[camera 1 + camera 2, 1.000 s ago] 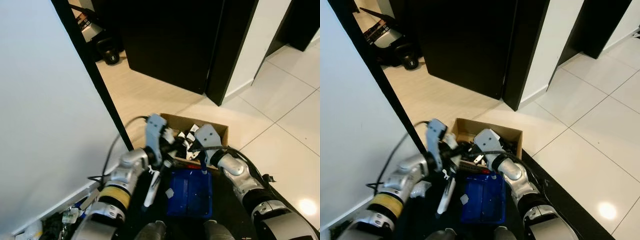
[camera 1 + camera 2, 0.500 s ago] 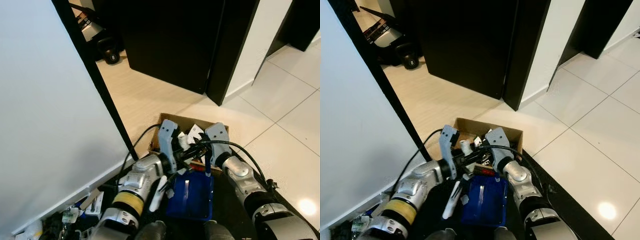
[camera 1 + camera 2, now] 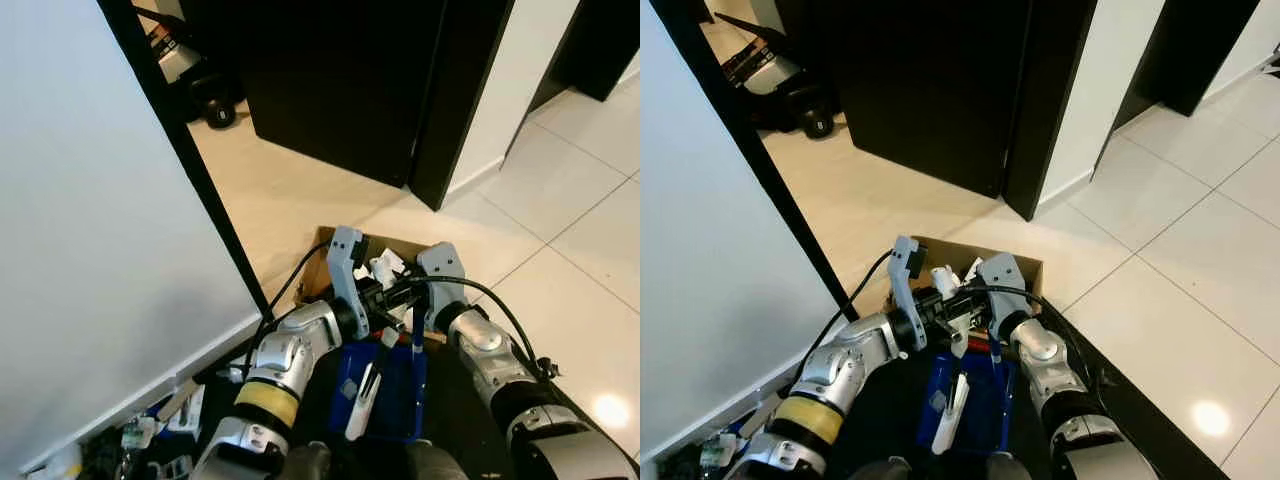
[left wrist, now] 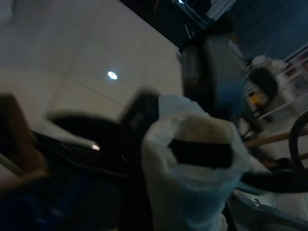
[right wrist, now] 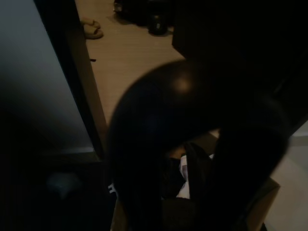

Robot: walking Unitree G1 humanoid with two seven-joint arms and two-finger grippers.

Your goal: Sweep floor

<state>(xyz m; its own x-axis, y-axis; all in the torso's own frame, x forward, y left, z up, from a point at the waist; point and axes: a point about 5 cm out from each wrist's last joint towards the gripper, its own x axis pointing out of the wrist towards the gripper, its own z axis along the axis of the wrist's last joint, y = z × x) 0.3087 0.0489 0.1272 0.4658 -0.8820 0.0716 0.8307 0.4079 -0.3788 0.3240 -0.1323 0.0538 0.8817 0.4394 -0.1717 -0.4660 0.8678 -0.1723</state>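
Two tools meet low in front of the robot, over a blue dustpan [image 3: 395,385] that sits just before an open cardboard box [image 3: 1025,268] of scraps on the floor. The left tool [image 3: 385,335] is clamped on a white brush [image 3: 362,397], which hangs down over the dustpan. The right tool [image 3: 415,318] grips the dustpan's upright blue handle [image 3: 416,335].

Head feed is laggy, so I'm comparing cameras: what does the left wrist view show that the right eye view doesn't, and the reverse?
Left wrist alone: a close-up of the white, black-banded handle end. Right eye alone: the tall black door and the white brush hanging over the dustpan. Both share glossy white floor tiles with a light reflection.
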